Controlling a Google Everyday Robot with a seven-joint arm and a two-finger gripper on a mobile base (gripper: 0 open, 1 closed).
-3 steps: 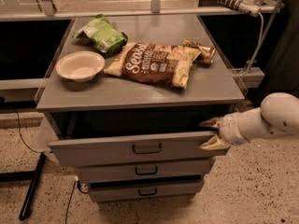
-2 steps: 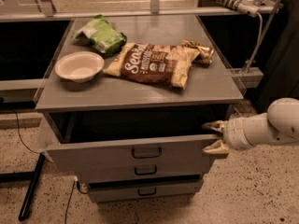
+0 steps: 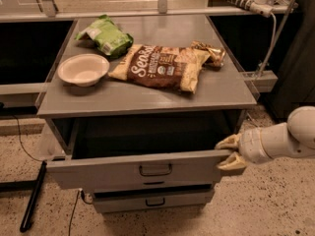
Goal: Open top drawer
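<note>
The top drawer is the grey drawer under the cabinet top, pulled partly out, with a small black loop handle and a dark hollow behind its front panel. My gripper is at the right end of that front panel. One yellowish finger lies above the panel's top edge and the other below, clamped on the panel's right corner. My white arm comes in from the right.
Two narrower grey drawers sit shut below. On the cabinet top lie a white bowl, a green bag, a brown chip bag and a small gold bag. A black bar lies on the floor at left.
The top drawer has slid further out toward the camera, and my gripper has moved with it, staying on the panel's right end.
</note>
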